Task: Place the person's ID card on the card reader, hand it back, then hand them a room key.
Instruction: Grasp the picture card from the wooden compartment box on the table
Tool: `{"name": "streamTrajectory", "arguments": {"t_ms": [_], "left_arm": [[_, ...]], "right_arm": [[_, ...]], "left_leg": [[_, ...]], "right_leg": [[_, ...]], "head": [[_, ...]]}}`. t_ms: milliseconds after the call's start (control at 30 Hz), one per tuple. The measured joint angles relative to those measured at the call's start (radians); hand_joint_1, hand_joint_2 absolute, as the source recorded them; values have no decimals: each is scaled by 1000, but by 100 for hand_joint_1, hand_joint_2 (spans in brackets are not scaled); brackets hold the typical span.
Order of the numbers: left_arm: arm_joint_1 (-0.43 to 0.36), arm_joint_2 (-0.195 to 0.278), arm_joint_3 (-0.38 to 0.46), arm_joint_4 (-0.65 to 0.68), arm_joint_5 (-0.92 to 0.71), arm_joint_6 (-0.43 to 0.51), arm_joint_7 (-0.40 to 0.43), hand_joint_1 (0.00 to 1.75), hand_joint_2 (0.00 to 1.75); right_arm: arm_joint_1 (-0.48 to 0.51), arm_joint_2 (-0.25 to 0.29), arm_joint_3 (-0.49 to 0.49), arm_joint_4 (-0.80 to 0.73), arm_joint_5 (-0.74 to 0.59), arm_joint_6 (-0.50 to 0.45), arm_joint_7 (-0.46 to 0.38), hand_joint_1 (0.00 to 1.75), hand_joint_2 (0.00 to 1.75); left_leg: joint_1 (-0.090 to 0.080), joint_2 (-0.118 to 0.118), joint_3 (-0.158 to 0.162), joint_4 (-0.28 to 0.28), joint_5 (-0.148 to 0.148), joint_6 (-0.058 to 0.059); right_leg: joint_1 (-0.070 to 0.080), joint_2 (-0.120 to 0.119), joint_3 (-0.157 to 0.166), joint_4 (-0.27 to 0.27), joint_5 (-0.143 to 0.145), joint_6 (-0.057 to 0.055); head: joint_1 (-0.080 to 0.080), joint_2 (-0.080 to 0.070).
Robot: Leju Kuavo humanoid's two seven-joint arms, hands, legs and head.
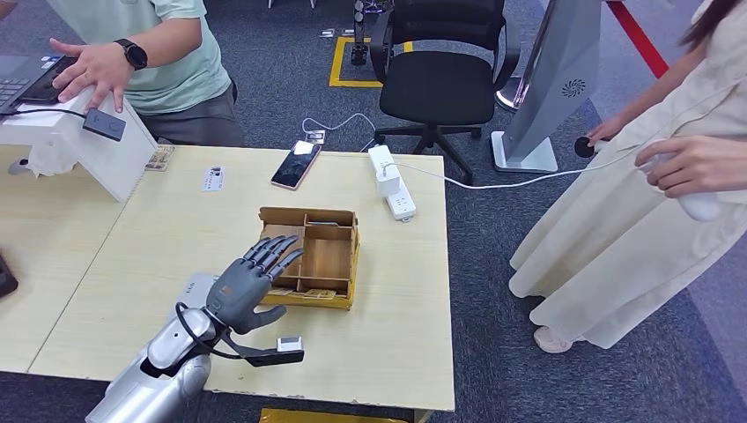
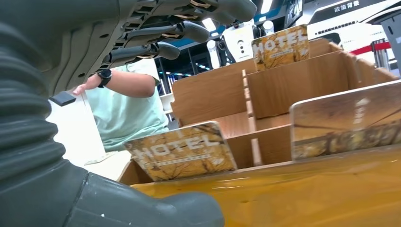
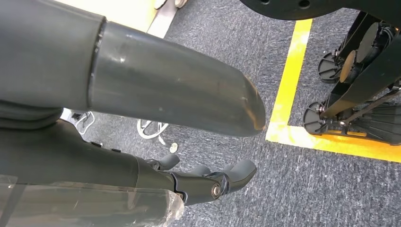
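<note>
A wooden compartment box (image 1: 354, 251) stands mid-table, with hotel key cards (image 1: 319, 293) leaning in its near slots. My left hand (image 1: 249, 280) hovers at the box's near-left corner, fingers spread and holding nothing. The left wrist view looks into the box (image 2: 283, 90) from low down. A key card marked HOTEL (image 2: 182, 151) stands close in front, another (image 2: 281, 45) at the far wall, and my fingers (image 2: 184, 30) reach above them. A small white card (image 1: 212, 178) lies on the table beyond. My right hand (image 3: 208, 182) hangs over grey carpet, holding nothing.
A phone (image 1: 296, 164) and a white power strip (image 1: 392, 189) lie near the table's far edge. A person in a green shirt (image 1: 167, 53) rests a hand on a white stand (image 1: 79, 145) at the far left. Another person in a cream dress (image 1: 634, 203) stands to the right.
</note>
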Motion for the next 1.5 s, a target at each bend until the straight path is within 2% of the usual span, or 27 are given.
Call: {"name": "streamTrajectory", "arguments": {"t_ms": [267, 433, 600, 733, 833, 1000, 1267, 1500], "left_arm": [[12, 21, 6, 0, 3, -3, -1, 0, 175], [17, 29, 6, 0, 18, -14, -8, 30, 175], [20, 32, 6, 0, 30, -24, -23, 30, 175], [21, 36, 6, 0, 31, -25, -23, 172, 175], [22, 39, 6, 0, 38, -32, -28, 170, 175], [23, 40, 6, 3, 47, -36, -42, 138, 175], [22, 33, 6, 11, 35, -25, -52, 161, 175], [8, 20, -3, 24, 30, -9, -59, 172, 175]], "right_arm": [[0, 0, 0, 0, -3, 0, 1, 0, 0], [0, 0, 0, 0, -3, 0, 1, 0, 0], [0, 0, 0, 0, -3, 0, 1, 0, 0], [0, 0, 0, 0, -3, 0, 1, 0, 0], [0, 0, 0, 0, -1, 0, 0, 0, 0], [0, 0, 0, 0, -1, 0, 0, 0, 0], [0, 0, 0, 0, 0, 0, 0, 0, 0], [-1, 0, 0, 0, 2, 2, 0, 0, 0]], "left_leg": [[0, 0, 0, 0, 0, 0], [0, 0, 0, 0, 0, 0], [0, 0, 0, 0, 0, 0], [0, 0, 0, 0, 0, 0], [0, 0, 0, 0, 0, 0], [0, 0, 0, 0, 0, 0], [0, 0, 0, 0, 0, 0], [0, 0, 0, 0, 0, 0]], "right_leg": [[0, 0, 0, 0, 0, 0], [0, 0, 0, 0, 0, 0], [0, 0, 0, 0, 0, 0], [0, 0, 0, 0, 0, 0], [0, 0, 0, 0, 0, 0], [0, 0, 0, 0, 0, 0], [0, 0, 0, 0, 0, 0], [0, 0, 0, 0, 0, 0]], "head": [[0, 0], [0, 0], [0, 0], [0, 0], [0, 0], [0, 0], [0, 0], [0, 0]]}}
